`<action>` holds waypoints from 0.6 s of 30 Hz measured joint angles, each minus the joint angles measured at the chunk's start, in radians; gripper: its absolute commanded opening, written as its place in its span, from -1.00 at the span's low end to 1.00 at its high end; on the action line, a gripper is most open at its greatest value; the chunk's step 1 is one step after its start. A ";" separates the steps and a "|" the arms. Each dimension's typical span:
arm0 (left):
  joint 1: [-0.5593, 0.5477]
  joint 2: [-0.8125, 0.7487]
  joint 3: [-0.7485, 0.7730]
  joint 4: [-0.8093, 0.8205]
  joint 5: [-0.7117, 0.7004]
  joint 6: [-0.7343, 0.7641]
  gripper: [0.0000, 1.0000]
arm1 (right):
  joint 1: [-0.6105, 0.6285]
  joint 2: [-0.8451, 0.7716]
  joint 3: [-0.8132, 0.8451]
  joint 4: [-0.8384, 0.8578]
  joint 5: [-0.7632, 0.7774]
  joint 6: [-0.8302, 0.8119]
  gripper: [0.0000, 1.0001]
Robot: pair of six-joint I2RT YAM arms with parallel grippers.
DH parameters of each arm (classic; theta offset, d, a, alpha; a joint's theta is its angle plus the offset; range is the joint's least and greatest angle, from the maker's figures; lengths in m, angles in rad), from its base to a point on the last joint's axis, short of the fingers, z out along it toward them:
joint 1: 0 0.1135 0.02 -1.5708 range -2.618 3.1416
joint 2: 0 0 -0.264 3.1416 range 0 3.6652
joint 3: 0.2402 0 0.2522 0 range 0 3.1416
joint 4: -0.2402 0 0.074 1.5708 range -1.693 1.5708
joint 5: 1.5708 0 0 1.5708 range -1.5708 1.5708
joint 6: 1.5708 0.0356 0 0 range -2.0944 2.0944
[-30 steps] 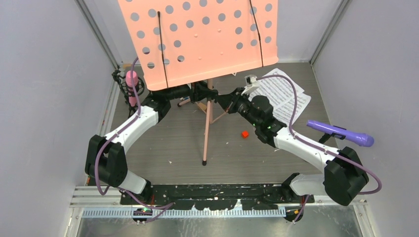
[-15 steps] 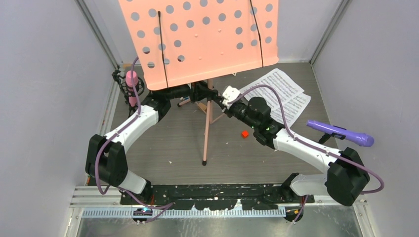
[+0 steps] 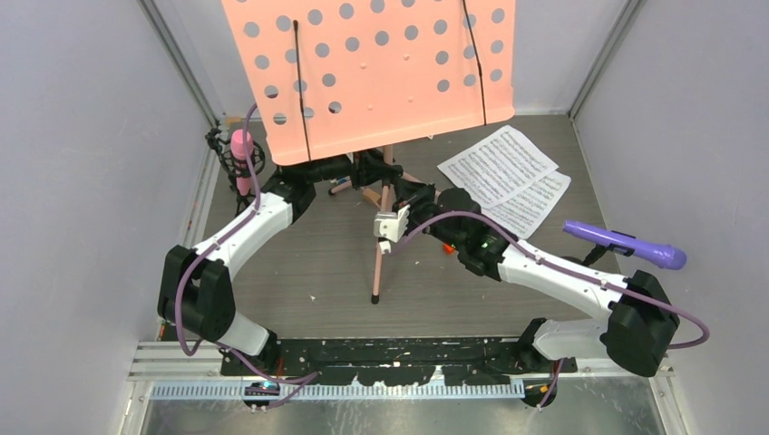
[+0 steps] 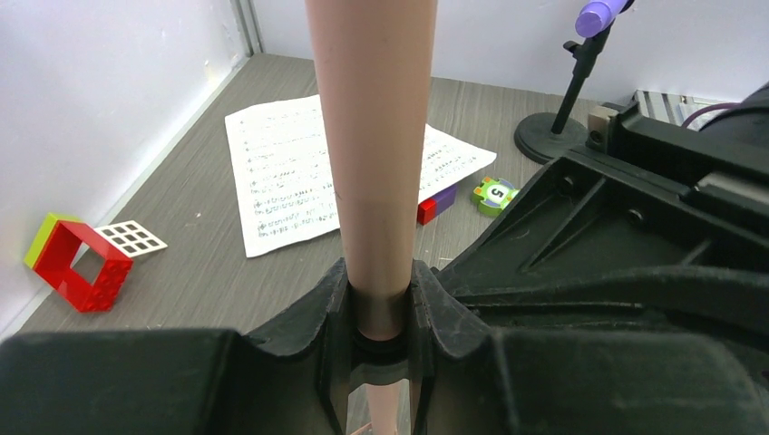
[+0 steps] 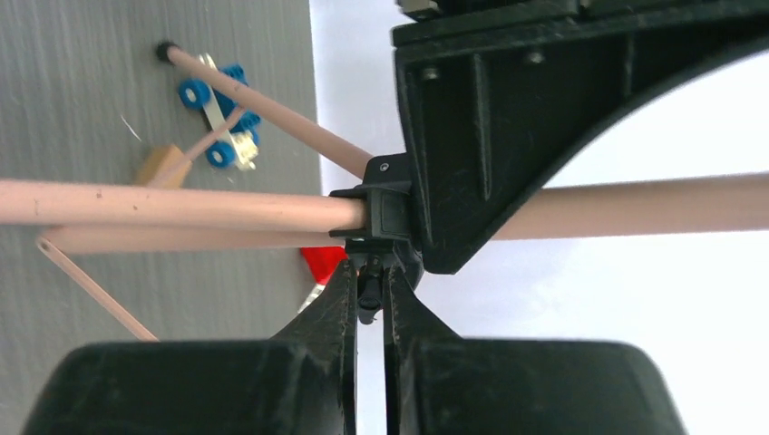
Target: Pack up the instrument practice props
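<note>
Top external view: the right arm has kept its hand in place and rolled its wrist over, so its white camera block now hangs beside the pole (image 3: 380, 249) of the pink music rack (image 3: 372, 63). A second ago that hand was already at the pole. The rack's perforated panel has shifted only slightly and is still upright on its tripod legs (image 5: 263, 122).

The right wrist view shows the right hand (image 5: 370, 290) closed almost completely, pinching a small black tab (image 5: 366, 297) that hangs from the black collar (image 5: 385, 213) around the pole. The left wrist view shows the left hand (image 4: 381, 308) clamped round the same pole just above the collar, which steadies it.

With one hand bracing and the other on the collar's catch, the work seems to have turned from clearing the papers to collapsing the stand. Loosening that collar looks like the step in hand. The rack stands mid-bench (image 3: 299, 263) and is not folded yet. The pages lie flat to its right, the pink microphone (image 3: 241, 149) is at the left wall on its mount, and the purple microphone (image 3: 626, 243) is at the right wall, all still to be packed.
</note>
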 measured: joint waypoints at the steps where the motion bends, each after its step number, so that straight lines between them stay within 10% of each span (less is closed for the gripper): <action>1: -0.001 0.000 0.000 0.000 -0.001 0.000 -1.00 | 0.007 0.001 0.000 -0.005 0.014 -0.038 -0.94; 18: -0.004 0.002 0.002 -0.002 -0.008 0.006 -1.00 | 0.089 0.063 -0.108 0.196 0.245 -0.599 -0.59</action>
